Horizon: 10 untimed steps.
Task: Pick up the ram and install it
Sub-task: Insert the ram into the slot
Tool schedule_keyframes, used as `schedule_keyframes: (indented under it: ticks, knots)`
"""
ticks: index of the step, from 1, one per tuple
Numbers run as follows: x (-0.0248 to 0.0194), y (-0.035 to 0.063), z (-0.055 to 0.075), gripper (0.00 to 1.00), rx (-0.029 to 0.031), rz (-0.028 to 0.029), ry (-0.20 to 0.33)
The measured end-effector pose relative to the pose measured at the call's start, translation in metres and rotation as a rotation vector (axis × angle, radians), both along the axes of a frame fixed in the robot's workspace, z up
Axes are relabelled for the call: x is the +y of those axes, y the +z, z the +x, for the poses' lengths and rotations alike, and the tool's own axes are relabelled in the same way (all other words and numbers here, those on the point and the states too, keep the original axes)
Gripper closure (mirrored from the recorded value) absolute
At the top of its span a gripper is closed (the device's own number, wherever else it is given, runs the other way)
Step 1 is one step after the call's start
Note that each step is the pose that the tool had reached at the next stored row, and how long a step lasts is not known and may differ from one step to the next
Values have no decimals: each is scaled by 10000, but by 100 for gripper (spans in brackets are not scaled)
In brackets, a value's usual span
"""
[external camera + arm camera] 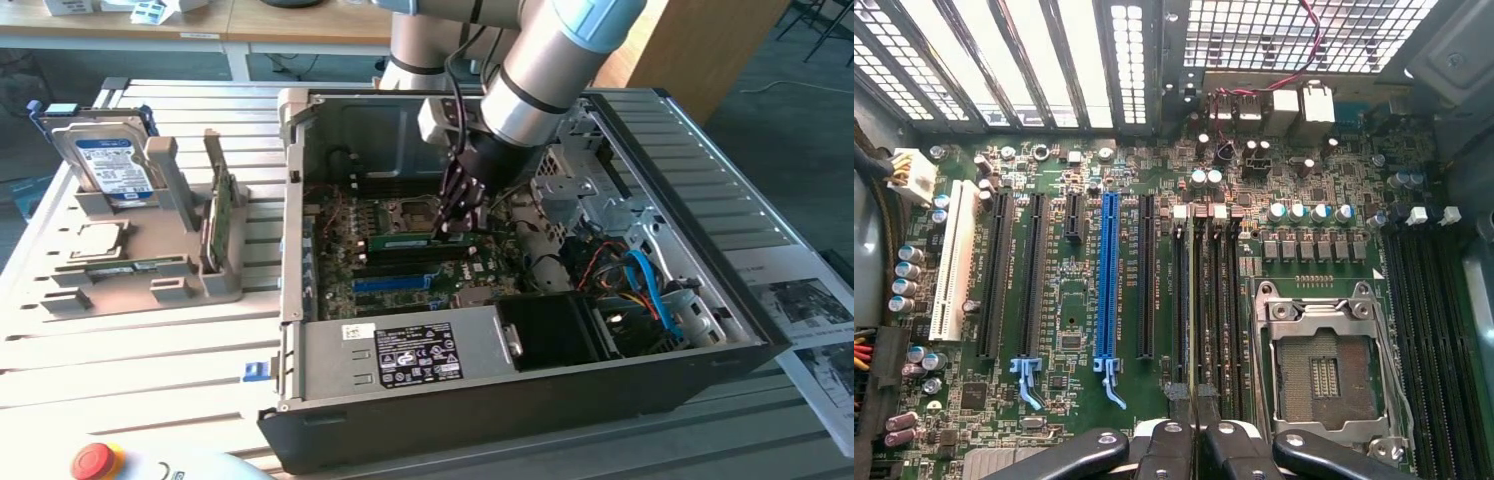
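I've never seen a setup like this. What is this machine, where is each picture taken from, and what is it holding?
The grey jointed machine is a robot arm reaching into an open black computer case lying on a pale slatted table. One picture comes from a camera off the arm; the other from a camera on its wrist, looking down at the green motherboard. Its dark tool is closed on a long thin green ram stick, held at the black memory slots; whether it is seated I cannot tell. At the exterior view's left, a grey rack holds a blue-labelled hard drive.
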<state>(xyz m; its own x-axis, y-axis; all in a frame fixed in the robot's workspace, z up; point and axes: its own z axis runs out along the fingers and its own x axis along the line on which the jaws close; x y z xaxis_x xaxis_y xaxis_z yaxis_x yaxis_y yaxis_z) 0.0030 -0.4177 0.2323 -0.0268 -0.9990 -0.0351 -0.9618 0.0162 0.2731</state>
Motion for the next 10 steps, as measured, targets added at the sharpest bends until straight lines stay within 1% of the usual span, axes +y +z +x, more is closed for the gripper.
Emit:
schedule_keyframes:
  ticks: [10]
  knots:
    - [1,-33,0,88,-1,14,-1]
